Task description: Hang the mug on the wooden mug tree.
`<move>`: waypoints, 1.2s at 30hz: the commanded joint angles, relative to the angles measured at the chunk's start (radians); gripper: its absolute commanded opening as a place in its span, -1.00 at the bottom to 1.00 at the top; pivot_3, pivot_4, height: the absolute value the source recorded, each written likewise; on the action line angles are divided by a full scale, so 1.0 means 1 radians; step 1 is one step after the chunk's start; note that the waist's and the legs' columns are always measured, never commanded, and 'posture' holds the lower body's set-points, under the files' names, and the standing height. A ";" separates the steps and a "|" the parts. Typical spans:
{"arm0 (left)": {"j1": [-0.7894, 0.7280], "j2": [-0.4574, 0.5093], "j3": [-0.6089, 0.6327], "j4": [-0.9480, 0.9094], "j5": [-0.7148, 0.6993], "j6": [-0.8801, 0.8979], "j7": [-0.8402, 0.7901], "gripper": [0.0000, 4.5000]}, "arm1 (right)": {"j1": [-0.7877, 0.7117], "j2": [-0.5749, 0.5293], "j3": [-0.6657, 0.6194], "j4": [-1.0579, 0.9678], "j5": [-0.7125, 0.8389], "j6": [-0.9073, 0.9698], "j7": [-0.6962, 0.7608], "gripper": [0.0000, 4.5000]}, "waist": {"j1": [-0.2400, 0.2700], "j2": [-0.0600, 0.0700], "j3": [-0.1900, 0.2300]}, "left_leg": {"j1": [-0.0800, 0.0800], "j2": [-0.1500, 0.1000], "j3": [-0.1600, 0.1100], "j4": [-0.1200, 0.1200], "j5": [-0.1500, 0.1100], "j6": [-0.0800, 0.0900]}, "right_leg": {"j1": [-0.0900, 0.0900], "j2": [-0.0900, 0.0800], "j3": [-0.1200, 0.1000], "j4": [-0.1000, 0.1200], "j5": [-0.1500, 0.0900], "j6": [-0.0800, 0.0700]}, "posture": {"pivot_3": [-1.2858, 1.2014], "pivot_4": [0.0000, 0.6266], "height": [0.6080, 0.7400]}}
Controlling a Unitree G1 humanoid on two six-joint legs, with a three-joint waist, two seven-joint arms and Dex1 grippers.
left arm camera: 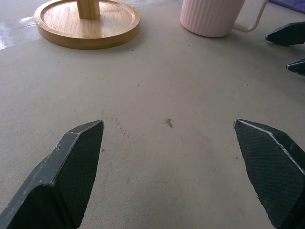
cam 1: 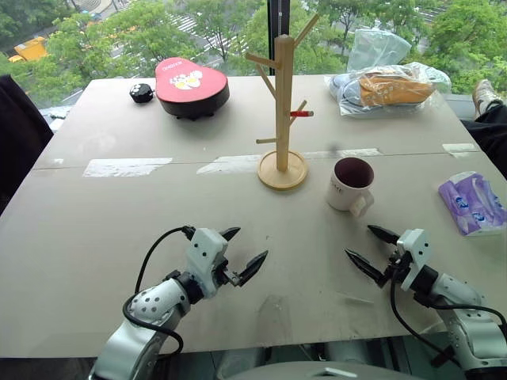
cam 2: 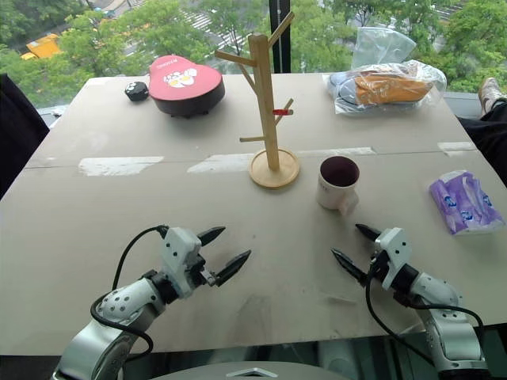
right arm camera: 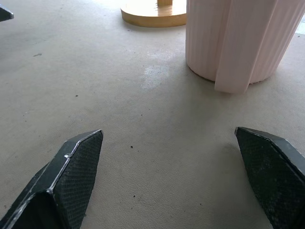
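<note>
The right claw is hovering low over the table at the lower right of the left eye frame, its two black fingers spread wide and pinching nothing; the left claw is sitting at the lower centre-left, likewise spread and empty. Just above the right claw in the frame, the mug is standing upright on the table, right of centre, its dark maroon inside showing and its white handle turned toward the lower right, toward that claw. The step in hand is looking like the reach and grasp, with nothing yet lifted. To do it well, the right claw is probably best closing on the mug's rim or wall away from the handle, so the handle loop is staying free to slide over a peg; a grip on the handle itself would be blocking the hang. The wooden mug tree is standing just left of the mug, at the upper centre, its round base near but apart from it, so the lift is needing to clear the red-tipped peg. Small dark print is sitting on the mug's side, too small to read. The red lid of the round dark box at the upper left is carrying white lettering, unreadable here, and the purple packet at the right edge is showing no legible words.
</note>
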 commanded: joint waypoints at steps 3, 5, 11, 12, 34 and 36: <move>0.022 -0.015 0.008 -0.038 -0.035 -0.022 -0.063 0.99 | 0.028 -0.011 -0.035 -0.010 0.009 -0.006 -0.009 1.00 | 0.000 0.000 0.000 | 0.000 0.000 0.000 0.000 0.000 0.000 | 0.000 0.000 0.000 0.000 0.000 0.000 | 0.03 -0.52 1.00; 0.025 -0.026 0.005 -0.037 -0.037 -0.021 -0.075 0.99 | 0.030 -0.011 -0.035 -0.012 0.008 -0.008 -0.014 1.00 | 0.001 0.000 0.000 | 0.000 0.000 0.000 0.000 0.000 0.000 | 0.000 0.000 0.000 0.000 0.000 0.000 | 0.03 -0.52 1.00; 0.021 -0.048 0.000 -0.041 -0.029 -0.012 -0.089 0.99 | 0.027 -0.005 -0.031 -0.023 0.007 -0.006 -0.028 1.00 | 0.000 0.000 0.000 | 0.000 0.000 0.000 0.000 0.000 0.000 | 0.000 0.000 -0.001 -0.001 0.000 0.000 | 0.03 -0.52 1.00; 0.019 -0.049 0.002 -0.041 -0.029 -0.011 -0.091 0.99 | 0.027 -0.003 -0.029 -0.026 0.006 -0.005 -0.030 1.00 | 0.000 0.000 0.000 | 0.000 0.000 0.000 0.000 0.000 0.000 | 0.000 0.000 -0.001 -0.001 0.000 0.000 | 0.03 -0.52 1.00; -0.113 -0.003 0.032 -0.074 -0.131 0.048 -0.220 0.99 | -0.116 0.140 -0.055 -0.105 0.014 0.116 -0.323 1.00 | -0.002 0.001 0.001 | 0.000 0.000 0.000 -0.001 0.000 0.000 | -0.001 0.001 -0.001 0.000 0.000 0.000 | 0.03 -0.52 1.00; -0.142 0.027 0.055 -0.106 -0.203 0.081 -0.258 0.99 | -0.125 0.150 -0.058 -0.092 -0.013 0.118 -0.360 1.00 | -0.002 0.001 0.001 | 0.000 0.000 0.000 -0.001 0.000 0.000 | -0.001 0.001 -0.001 0.000 0.000 0.000 | 0.03 -0.52 1.00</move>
